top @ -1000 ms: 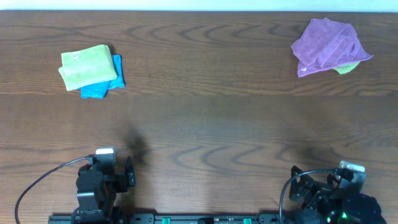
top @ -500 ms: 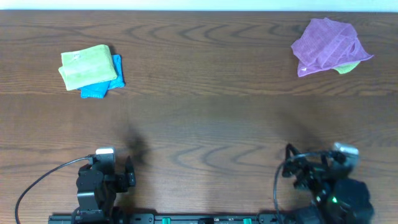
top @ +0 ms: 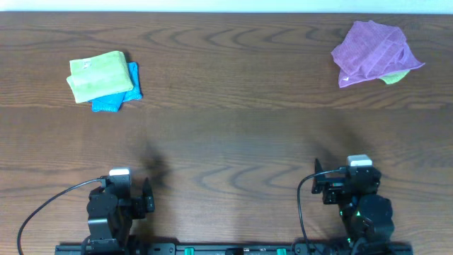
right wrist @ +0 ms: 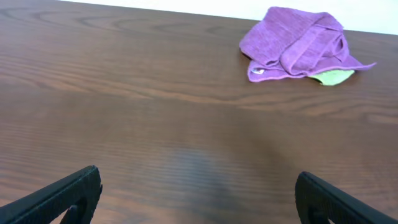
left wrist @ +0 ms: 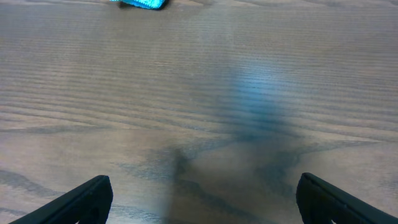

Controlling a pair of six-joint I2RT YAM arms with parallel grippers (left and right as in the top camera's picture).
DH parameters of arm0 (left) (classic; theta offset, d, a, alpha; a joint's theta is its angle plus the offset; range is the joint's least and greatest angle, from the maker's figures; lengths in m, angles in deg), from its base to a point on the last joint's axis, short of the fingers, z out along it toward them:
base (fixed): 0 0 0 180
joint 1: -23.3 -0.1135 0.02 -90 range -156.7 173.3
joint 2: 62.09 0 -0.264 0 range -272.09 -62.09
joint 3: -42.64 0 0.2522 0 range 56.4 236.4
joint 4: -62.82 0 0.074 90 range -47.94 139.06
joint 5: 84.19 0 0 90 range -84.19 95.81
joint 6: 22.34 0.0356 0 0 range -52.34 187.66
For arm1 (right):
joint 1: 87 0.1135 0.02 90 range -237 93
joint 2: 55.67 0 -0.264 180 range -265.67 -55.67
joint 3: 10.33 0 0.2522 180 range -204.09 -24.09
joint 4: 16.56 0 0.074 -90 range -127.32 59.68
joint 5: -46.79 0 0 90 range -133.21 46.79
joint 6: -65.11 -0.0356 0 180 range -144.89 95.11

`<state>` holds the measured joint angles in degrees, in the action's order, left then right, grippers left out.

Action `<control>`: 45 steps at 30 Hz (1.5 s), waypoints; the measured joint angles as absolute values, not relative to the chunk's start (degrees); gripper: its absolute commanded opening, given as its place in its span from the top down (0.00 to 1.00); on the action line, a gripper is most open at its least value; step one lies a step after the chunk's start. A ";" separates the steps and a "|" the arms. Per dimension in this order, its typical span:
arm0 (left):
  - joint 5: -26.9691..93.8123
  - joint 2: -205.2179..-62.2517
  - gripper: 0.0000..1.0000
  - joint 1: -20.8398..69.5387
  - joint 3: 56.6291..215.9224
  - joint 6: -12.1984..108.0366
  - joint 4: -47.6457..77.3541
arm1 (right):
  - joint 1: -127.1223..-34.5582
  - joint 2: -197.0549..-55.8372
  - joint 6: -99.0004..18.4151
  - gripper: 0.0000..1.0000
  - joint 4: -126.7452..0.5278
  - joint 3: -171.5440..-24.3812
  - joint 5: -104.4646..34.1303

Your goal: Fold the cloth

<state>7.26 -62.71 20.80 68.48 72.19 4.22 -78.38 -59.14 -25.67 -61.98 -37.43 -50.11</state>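
The cloth (top: 99, 76) is lime green with a small white tag. It lies folded at the far left of the table, on top of a bright blue folded cloth (top: 113, 99). Only a blue corner (left wrist: 140, 3) shows at the top edge of the left wrist view. My left gripper (left wrist: 202, 193) is open and empty over bare wood at the near edge (top: 117, 188). My right gripper (right wrist: 198, 186) is open and empty at the near right (top: 347, 180). Both are far from the cloth.
A crumpled purple cloth (top: 374, 51) lies at the far right, also in the right wrist view (right wrist: 298, 43). A lime-green patch (top: 396, 76) peeks from under its right edge. The table is dark brown wood (top: 233, 134).
My right arm has moved forward, away from the near edge, and slightly left, from the bottom right corner toward the middle right. The left arm and the cloths have not moved.
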 measured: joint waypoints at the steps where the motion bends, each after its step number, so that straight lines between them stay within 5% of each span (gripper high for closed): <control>1: 7.26 -62.71 0.05 20.80 68.48 72.19 4.22 | -78.88 -58.15 -25.45 0.01 -61.98 -36.62 -50.11; 45: 7.26 -62.71 0.05 20.80 68.48 72.19 4.22 | -79.71 -56.54 -20.14 0.01 -61.72 -33.12 -50.11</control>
<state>7.26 -62.71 20.80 68.48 72.19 4.22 -79.71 -56.54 -20.14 -61.72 -33.12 -50.11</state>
